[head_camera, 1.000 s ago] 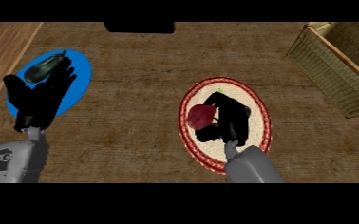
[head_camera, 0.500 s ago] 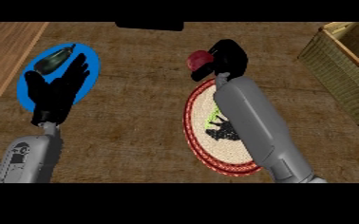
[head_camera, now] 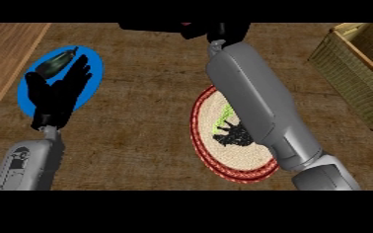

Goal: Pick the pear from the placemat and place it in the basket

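The right hand (head_camera: 227,31) sits at the top centre of the frame, its grey forearm stretched up from the lower right across the round placemat (head_camera: 207,145). The hand is largely cut off by the frame's edge, so whether its fingers are clamped, together or apart I cannot tell. A small sliver of red (head_camera: 187,24) shows just beside it — too little to name, though it may be the pear, since no fruit lies on the placemat. The mat shows only a printed black animal and a green mark near its middle. Judged from this, the pear is probably lifted in that hand, raised high to clear the desk (head_camera: 153,128) on its way to the basket (head_camera: 346,61), which stands at the right edge of the frame, well apart from the hand.

At the left, the left hand (head_camera: 59,95) rests with fingers straight and apart over a blue plate (head_camera: 89,81) — a dark greenish object (head_camera: 56,63) lies on the plate beyond its fingertips, hard to make out.
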Robot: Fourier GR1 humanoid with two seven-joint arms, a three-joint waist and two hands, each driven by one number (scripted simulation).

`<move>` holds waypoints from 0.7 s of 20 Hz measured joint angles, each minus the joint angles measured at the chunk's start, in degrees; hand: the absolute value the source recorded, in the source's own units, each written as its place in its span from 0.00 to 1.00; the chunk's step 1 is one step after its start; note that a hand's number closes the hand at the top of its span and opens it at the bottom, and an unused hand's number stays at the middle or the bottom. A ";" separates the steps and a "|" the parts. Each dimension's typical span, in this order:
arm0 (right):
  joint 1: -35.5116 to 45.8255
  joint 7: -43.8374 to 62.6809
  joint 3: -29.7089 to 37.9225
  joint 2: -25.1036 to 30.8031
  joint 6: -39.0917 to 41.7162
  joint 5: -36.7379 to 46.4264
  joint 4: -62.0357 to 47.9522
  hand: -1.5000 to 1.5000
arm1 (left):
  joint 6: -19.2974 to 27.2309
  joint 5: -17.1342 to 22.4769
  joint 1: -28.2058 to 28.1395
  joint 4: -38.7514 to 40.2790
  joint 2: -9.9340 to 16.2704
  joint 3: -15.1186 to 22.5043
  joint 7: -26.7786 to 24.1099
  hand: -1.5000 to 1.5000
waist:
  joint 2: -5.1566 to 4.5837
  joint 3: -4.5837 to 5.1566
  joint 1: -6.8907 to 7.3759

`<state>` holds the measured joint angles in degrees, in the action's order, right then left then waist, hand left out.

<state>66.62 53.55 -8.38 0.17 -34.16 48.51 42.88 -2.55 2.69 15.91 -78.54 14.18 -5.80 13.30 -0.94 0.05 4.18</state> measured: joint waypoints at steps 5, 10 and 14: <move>9.98 4.30 1.86 0.88 -2.39 6.00 -6.56 1.00 | 0.18 0.05 -0.48 0.27 0.23 -0.67 -0.02 0.50 | 0.26 0.06 -1.06; 17.00 5.95 4.42 3.74 -1.92 9.69 -12.25 1.00 | 0.13 0.06 -0.15 1.31 0.52 -1.31 -0.39 0.50 | 0.40 0.06 -2.02; 21.15 6.79 6.01 6.58 -1.23 11.99 -16.41 1.00 | 0.09 0.24 -0.70 0.83 0.47 -1.58 -0.60 0.50 | 0.42 0.07 -2.15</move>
<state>87.78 60.34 -2.38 6.75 -35.39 60.50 26.47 -2.46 2.93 15.20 -77.70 14.65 -7.38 12.70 -0.52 0.11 2.03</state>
